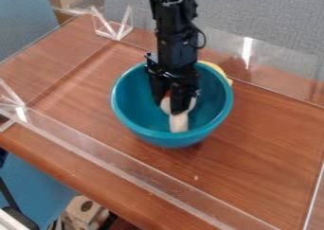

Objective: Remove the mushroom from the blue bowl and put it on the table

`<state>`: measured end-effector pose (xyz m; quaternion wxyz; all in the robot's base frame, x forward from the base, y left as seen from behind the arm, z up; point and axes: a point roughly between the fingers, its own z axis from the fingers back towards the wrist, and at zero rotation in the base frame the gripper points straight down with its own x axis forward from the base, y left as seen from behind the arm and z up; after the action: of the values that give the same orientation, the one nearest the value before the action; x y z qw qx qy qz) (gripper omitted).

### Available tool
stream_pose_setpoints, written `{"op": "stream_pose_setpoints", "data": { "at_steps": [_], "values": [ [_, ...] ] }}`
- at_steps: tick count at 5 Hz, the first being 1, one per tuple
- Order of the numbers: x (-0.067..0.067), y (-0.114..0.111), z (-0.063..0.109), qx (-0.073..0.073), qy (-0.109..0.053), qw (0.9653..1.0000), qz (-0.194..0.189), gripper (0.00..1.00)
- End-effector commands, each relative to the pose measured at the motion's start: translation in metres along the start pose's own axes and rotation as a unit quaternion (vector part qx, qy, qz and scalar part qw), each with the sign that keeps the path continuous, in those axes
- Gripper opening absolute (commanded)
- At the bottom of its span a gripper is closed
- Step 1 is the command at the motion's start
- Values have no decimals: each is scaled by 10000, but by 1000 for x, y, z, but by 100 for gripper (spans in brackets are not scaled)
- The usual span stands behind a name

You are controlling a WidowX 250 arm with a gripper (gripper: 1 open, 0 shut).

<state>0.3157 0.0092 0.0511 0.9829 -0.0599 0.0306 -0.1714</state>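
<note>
The blue bowl (128,106) stands on the table (70,78), near its middle. My gripper (175,102) reaches straight down into the bowl from above. Its dark fingers are shut on the mushroom (179,121) at the reddish-brown cap. The thick cream stem sticks out below the fingertips, low inside the bowl. I cannot tell whether the stem touches the bowl's floor.
A small yellow object (221,74) lies on the table right behind the bowl's far right rim. Clear acrylic walls (139,168) border the tabletop at the front, left and back. Bare wood shows left and right of the bowl.
</note>
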Motion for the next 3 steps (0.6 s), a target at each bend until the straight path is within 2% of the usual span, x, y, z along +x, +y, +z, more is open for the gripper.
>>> {"op": "stream_pose_setpoints", "data": {
  "at_steps": [1,2,3],
  "values": [
    [6,9,11,57,-195,9997,148,0],
    [2,10,25,125,-335,9986,396,0],
    [-1,21,36,192,-452,9979,414,0]
  ]
}}
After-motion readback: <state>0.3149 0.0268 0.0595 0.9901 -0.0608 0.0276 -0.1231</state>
